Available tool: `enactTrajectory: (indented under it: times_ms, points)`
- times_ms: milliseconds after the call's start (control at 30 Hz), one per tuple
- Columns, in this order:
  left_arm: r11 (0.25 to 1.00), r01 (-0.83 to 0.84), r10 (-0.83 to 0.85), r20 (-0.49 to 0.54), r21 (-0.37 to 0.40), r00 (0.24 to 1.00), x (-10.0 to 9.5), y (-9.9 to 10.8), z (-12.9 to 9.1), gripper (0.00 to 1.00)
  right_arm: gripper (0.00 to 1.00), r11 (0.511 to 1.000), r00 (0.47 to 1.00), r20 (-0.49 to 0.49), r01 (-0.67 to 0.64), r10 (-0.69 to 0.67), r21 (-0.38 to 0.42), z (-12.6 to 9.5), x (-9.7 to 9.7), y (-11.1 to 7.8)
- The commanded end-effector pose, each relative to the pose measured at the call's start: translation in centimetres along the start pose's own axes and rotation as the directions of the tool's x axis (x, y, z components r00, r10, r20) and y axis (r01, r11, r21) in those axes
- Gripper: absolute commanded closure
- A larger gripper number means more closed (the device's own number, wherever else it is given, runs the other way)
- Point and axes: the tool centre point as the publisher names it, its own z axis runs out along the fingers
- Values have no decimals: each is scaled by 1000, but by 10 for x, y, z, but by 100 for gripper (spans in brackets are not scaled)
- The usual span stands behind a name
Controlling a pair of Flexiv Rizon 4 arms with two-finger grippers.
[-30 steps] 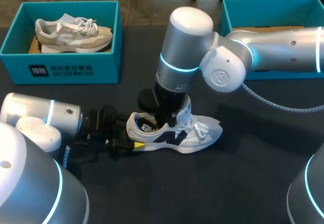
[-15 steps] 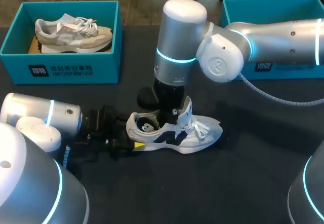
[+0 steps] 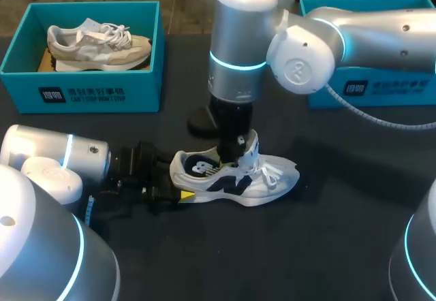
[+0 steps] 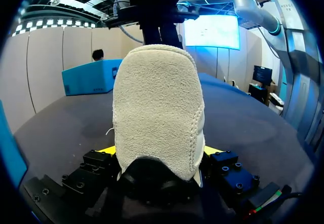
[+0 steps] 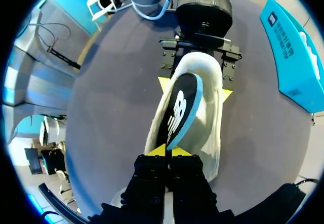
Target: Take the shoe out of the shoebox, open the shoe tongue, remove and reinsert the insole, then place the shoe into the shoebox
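**Head view: the insole is coming up out of the sneaker**

The white mesh sneaker with navy side panels (image 3: 238, 178) sits upright on its sole at the middle of the black table (image 3: 327, 246), outside both boxes. Its toe points toward your right arm's side.

A second ago its opening showed only a dark sliver. Now the dark foam insole with a pale logo (image 3: 201, 168) tilts up through the collar, and your right arm's wrist stands higher than it did. I read this as the removal step under way, not finished, since the insole's front end looks to be still inside the shoe.

The right wrist view adds what the head view hides:
- The right gripper (image 5: 167, 151) has its yellow tips drawn narrow, pinching the near end of the insole.
- The insole is turned on edge, with its blue rim showing.

The left wrist view shows none of the insole. The pale suede heel fills it, and the left gripper (image 4: 159, 152) is spread wide with a yellow tip pressed to each side of the heel, bracing the shoe.

The head view shows the surroundings:
- A teal cardboard shoebox holding a beige sneaker (image 3: 88, 93) sits at the far left.
- A second teal shoebox (image 3: 381, 86) sits at the far right, partly behind your right arm.

Both boxes are well apart from the shoe.
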Motion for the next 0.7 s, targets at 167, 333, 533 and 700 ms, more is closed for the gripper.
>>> enactTrajectory:
  times_ms: [167,333,533,700]
  points:
    - [1000,1,-1,-1,-2,1000,-2,1,0,100,100,999,999,18,31,-31,5,-18,1,-10]
    - [1000,1,-1,-1,-2,1000,-2,1,0,100,100,996,996,22,88,-88,-10,-29,-6,-6]
    - [1000,1,-1,-1,-2,1000,-2,1,0,100,100,984,986,23,166,-165,-67,-39,-16,1]
    - [1000,1,-1,-1,-2,1000,-2,1,0,100,100,965,978,30,208,-206,-160,-44,-29,13]
